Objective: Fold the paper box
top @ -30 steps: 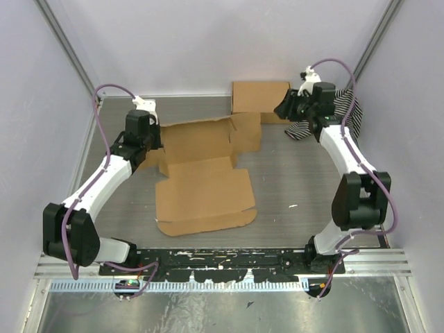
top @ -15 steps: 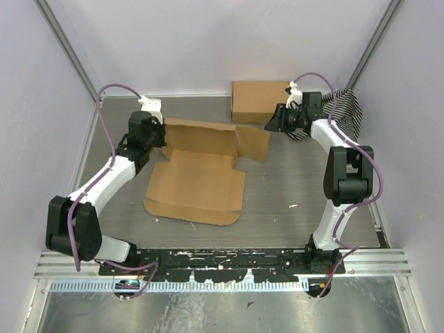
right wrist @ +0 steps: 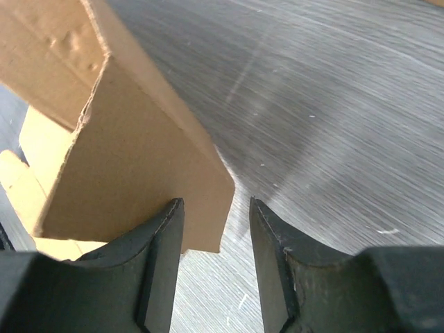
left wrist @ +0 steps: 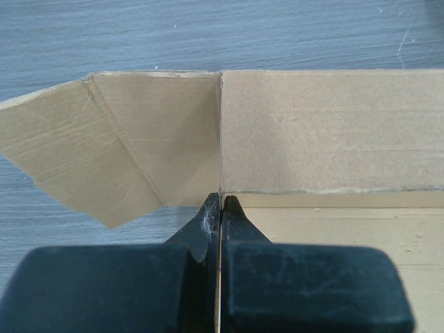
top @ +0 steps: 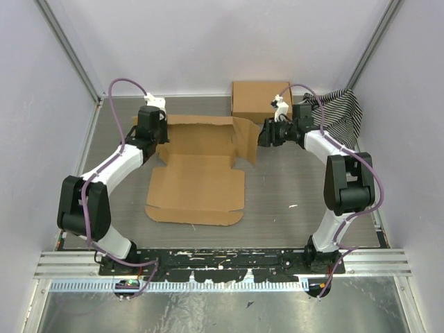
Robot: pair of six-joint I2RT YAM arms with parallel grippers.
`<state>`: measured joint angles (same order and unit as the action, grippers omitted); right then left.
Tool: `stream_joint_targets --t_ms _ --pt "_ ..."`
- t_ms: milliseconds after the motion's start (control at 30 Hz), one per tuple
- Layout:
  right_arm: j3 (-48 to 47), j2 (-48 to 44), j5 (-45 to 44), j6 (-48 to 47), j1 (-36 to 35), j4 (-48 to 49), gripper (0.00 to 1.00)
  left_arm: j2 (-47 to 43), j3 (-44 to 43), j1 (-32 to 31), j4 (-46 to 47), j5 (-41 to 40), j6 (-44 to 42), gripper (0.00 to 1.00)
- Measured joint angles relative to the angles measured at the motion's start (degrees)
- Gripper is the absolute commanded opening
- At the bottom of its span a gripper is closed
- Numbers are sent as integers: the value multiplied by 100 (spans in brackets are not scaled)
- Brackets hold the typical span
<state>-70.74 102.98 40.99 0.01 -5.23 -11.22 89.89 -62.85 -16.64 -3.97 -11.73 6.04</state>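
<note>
The paper box (top: 198, 187) lies partly folded at mid-table, its base panel flat and its back panel (top: 201, 135) tilted up. My left gripper (top: 154, 134) is shut on the thin edge where the left side flap meets the back panel; in the left wrist view the fingertips (left wrist: 220, 202) pinch that cardboard edge, with the side flap (left wrist: 125, 149) to the left. My right gripper (top: 266, 134) is open beside the raised right flap (top: 244, 139). In the right wrist view the flap's corner (right wrist: 139, 173) sits between the open fingers (right wrist: 216, 211), against the left one.
A fully formed brown cardboard box (top: 259, 99) stands at the back, just behind my right gripper. A black-and-white striped cloth (top: 345, 111) lies at the back right. Grey walls close in the table on three sides.
The sheet's raised back panel has come down a little and its base has squared up to the table. My left gripper moved back with the edge. My right gripper came left and down onto the right flap.
</note>
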Motion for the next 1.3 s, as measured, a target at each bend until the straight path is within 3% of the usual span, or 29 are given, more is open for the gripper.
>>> stream_joint_targets --t_ms 167,300,467,700,1300 --pt "122 -22 227 -109 -203 260 53 170 -61 0 -20 -96 44 0" --pt "122 -22 396 -173 -306 520 65 173 -66 0 -15 -111 61 0" --pt "24 -17 579 -192 -387 678 71 173 -63 0 -11 -116 61 0" --pt "-426 101 833 -487 -560 557 71 155 -28 0 50 -129 11 0" --pt "-409 -26 997 -1047 -463 -85 69 -212 901 -2 1178 -308 -136 0"
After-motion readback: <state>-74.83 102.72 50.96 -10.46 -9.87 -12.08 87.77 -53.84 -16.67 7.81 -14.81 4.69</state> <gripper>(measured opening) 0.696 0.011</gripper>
